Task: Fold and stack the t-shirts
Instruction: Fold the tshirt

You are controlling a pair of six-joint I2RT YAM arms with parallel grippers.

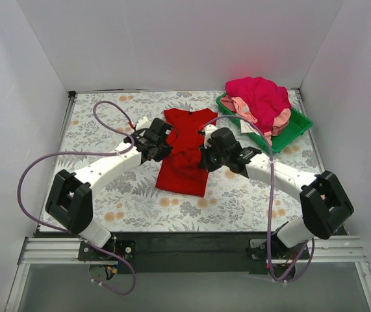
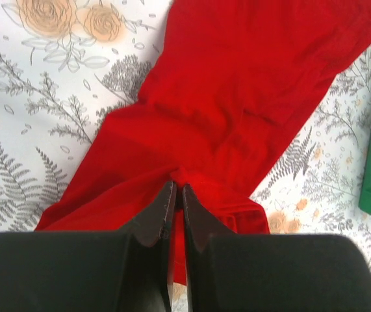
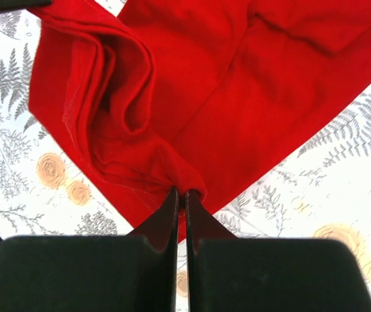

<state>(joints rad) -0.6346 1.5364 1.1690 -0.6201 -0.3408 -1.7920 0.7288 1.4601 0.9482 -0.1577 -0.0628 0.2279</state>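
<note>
Top external view has the red t-shirt (image 1: 186,172) lying lengthwise at the middle of the table (image 1: 94,130), which is covered in a grey fern and peach rose print. The shirt's collar end is at the far side and its straight hem is at the near side. It is plain bright red with no print, and it reads as a long, fairly narrow strip, slightly tilted so the hem sits a little to the left of the collar. The left gripper (image 1: 161,144) meets the shirt at its left edge and the right gripper (image 1: 206,156) meets it at its right edge, both about halfway along the cloth. In the left wrist view the two dark fingers are drawn almost together with only a thin slit between them, and a small bunch of red cloth is pinched at their tips, creases fanning away from that spot. The right wrist view shows the same: its fingers are nearly closed on a gathered nub of red fabric, and beside it the cloth is doubled into several soft rolled folds with a stitched edge showing along the left. At the far right corner of the table a green tray (image 1: 297,132) holds a heap with a magenta shirt (image 1: 260,94) on top and a light pink shirt (image 1: 242,106) under it.
</note>
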